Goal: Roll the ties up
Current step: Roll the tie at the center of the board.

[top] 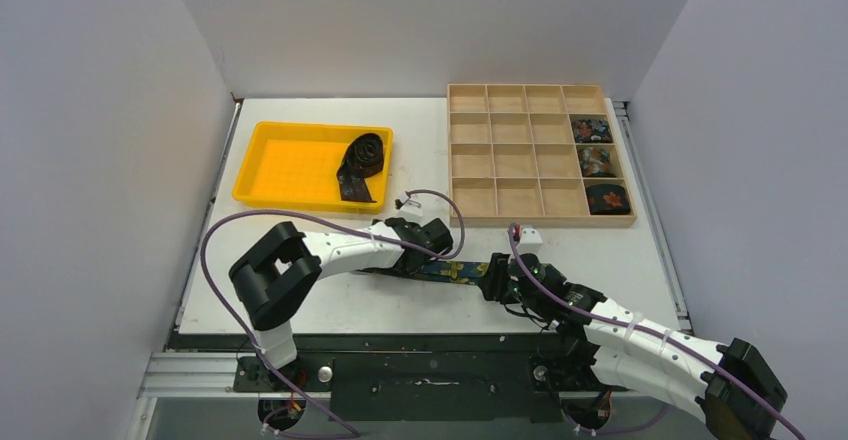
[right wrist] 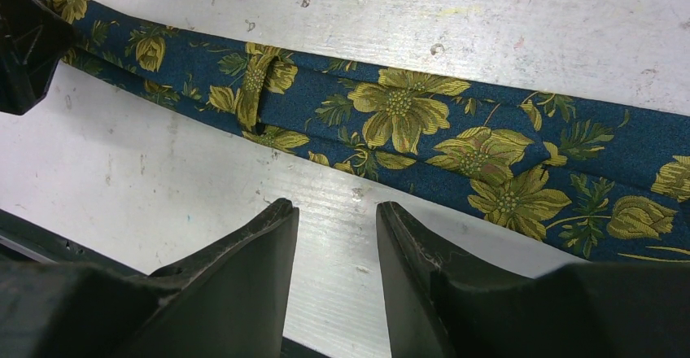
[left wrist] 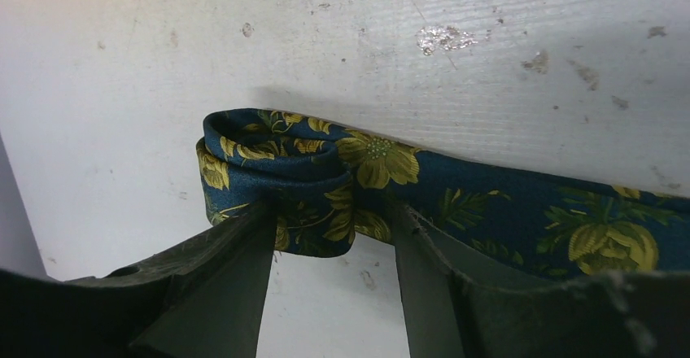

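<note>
Rolling in hand: tie (left wrist: 521, 211) shows one coil (left wrist: 268, 153) at its end. Left gripper (left wrist: 334, 211) straddles coil, jaws parted, seemingly loose. Right gripper (right wrist: 336, 207) hovers open, empty, beside tie. Next move calls for regrip and further turn.

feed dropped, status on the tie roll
Left gripper open, straddling the tie at its rolled end. Right gripper open, empty, beside flat stretch. Nothing in the way.
</note>
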